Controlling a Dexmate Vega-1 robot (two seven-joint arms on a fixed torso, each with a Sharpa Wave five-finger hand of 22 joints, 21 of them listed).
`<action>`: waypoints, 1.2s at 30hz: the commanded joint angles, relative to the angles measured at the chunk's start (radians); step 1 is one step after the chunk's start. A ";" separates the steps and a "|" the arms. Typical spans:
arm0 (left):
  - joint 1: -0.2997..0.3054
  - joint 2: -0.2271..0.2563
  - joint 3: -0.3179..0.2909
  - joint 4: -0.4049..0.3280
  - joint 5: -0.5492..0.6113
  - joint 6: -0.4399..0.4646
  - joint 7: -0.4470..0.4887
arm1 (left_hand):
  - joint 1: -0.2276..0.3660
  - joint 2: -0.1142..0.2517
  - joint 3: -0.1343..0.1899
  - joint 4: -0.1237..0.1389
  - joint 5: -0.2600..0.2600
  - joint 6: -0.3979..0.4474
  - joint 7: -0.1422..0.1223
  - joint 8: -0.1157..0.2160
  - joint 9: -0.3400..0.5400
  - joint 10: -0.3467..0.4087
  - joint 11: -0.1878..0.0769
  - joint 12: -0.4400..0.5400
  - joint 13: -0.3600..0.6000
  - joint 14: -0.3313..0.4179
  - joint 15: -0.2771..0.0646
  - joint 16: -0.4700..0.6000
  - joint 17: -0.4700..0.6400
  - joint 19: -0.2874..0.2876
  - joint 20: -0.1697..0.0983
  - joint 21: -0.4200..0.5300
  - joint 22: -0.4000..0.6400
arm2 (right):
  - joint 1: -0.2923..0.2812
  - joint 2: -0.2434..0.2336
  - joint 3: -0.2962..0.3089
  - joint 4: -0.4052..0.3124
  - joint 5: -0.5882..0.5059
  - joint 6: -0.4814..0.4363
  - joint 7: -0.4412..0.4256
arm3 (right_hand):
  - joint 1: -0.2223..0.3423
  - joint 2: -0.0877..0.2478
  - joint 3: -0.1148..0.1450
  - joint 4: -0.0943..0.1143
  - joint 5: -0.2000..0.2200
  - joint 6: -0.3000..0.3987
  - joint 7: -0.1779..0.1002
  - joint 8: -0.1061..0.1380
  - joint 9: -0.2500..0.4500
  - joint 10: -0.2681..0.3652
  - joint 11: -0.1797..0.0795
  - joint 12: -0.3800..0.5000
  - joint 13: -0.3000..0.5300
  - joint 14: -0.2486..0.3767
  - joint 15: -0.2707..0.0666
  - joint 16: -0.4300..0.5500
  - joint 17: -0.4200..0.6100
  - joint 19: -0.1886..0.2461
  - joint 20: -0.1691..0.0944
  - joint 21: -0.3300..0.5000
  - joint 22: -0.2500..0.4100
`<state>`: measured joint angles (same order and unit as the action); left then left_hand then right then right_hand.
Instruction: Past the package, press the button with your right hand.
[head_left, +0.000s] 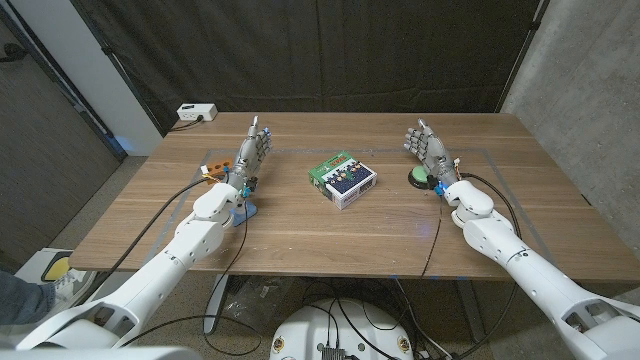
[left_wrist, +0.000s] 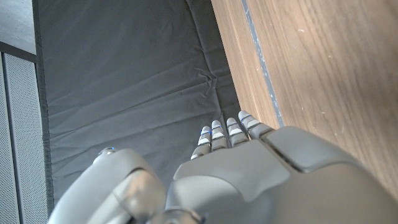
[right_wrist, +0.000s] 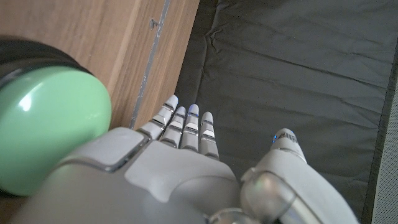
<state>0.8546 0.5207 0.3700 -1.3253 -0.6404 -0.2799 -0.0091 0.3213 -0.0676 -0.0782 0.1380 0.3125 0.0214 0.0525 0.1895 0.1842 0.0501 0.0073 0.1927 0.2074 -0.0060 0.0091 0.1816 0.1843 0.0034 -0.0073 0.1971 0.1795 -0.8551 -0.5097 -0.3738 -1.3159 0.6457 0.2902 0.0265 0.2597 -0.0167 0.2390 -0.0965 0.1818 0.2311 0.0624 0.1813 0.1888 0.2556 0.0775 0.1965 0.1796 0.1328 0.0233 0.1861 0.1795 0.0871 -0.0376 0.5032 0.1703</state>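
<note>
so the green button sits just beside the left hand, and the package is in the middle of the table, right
Not quite: the green button sits beside the right hand, not the left hand. The head view shows it, and the right wrist view has it close up. The package is indeed in the middle of the table.

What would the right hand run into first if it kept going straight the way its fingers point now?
Probably nothing on the table: the right hand points toward the far table edge, with bare wood ahead, then the black curtain. The green button sits beside it, not ahead.
</note>
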 joint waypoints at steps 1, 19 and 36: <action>0.054 0.048 -0.004 -0.122 0.018 0.024 0.024 | 0.008 0.002 0.002 0.002 0.005 0.000 0.009 0.005 0.003 0.010 -0.002 0.006 0.001 0.000 0.008 0.007 0.001 0.004 -0.008 0.005 0.002 | -0.051 -0.014 0.008 -0.058 -0.039 0.067 -0.035 | 0.010 0.001 0.005 0.000 0.004 0.009 -0.007 0.007 0.001 0.012 -0.005 0.007 0.004 0.017 -0.007 0.009 0.003 0.022 -0.035 0.007 0.003; 0.126 0.131 -0.035 -0.226 0.021 0.019 0.003 | 0.024 0.020 0.004 -0.006 0.013 0.013 0.017 0.011 0.003 0.031 0.008 0.015 -0.007 0.027 0.012 0.015 0.000 0.024 -0.005 0.012 0.001 | -0.169 -0.084 0.046 -0.204 -0.128 0.086 -0.149 | 0.012 -0.001 0.000 -0.007 0.004 0.039 -0.043 0.019 0.001 0.048 -0.054 0.020 0.004 0.069 -0.045 0.020 0.002 0.079 -0.045 0.000 0.004; 0.178 0.144 -0.061 -0.249 0.035 -0.063 -0.008 | 0.054 0.042 -0.002 -0.019 0.022 0.093 0.017 0.031 0.003 0.113 0.014 0.036 -0.014 0.115 0.004 0.030 -0.001 0.103 0.010 0.030 0.001 | -0.227 -0.118 0.057 -0.292 -0.272 0.088 -0.259 | 0.008 0.001 -0.005 -0.006 0.006 0.059 -0.056 0.024 0.002 0.072 -0.064 0.027 0.004 0.100 -0.063 0.023 0.002 0.120 -0.058 -0.004 0.004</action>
<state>0.9916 0.6491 0.3266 -1.5413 -0.6188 -0.3024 -0.0228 0.3674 -0.0295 -0.0811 0.1239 0.3292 0.1039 0.0664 0.2148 0.1839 0.1520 0.0232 0.2198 0.1904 0.0983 0.0162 0.2075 0.1813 0.0982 0.0053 0.2234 0.1767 -1.0400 -0.6060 -0.3287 -1.5504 0.4573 0.3702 -0.1646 0.2596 -0.0167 0.2331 -0.1021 0.1816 0.2806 0.0126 0.1965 0.1885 0.3175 0.0154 0.2189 0.1794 0.2190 -0.0374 0.2044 0.1792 0.1943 -0.0409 0.5026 0.1701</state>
